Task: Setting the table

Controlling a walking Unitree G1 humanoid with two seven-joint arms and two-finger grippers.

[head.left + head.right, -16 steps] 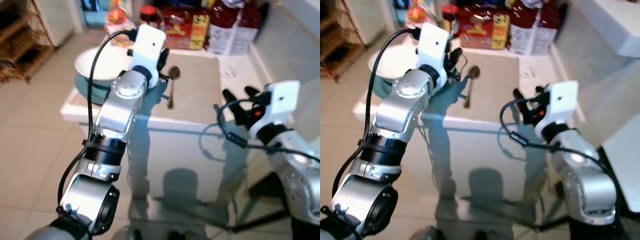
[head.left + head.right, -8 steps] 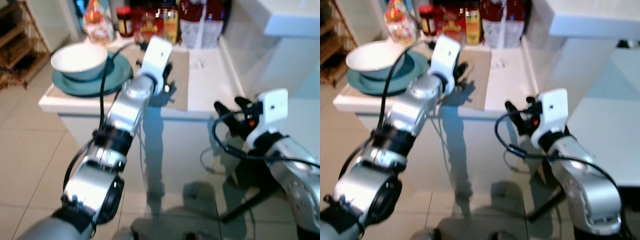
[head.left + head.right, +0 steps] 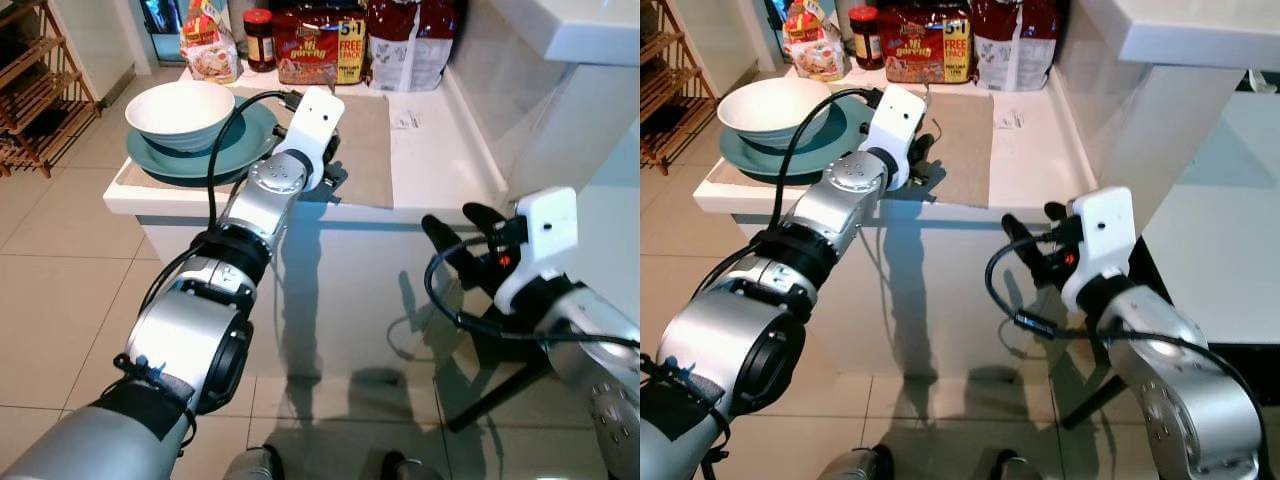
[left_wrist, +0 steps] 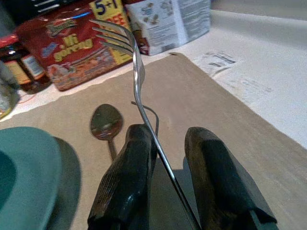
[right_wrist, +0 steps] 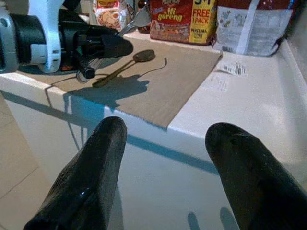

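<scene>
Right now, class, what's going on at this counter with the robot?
The robot is laying cutlery. Its left gripper holds a fork between its fingers, tines up, above the tan placemat, where a spoon already lies. A white bowl sits on a teal plate beside the mat. The right gripper hangs open in front of the counter, holding nothing.

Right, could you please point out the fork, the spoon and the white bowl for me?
fork (image 4: 137, 72), left wrist view, on its neck just below the tines.
spoon (image 4: 106, 121), left wrist view, on its bowl.
white bowl (image 3: 180, 108), left eye view, on its inner wall.
</scene>
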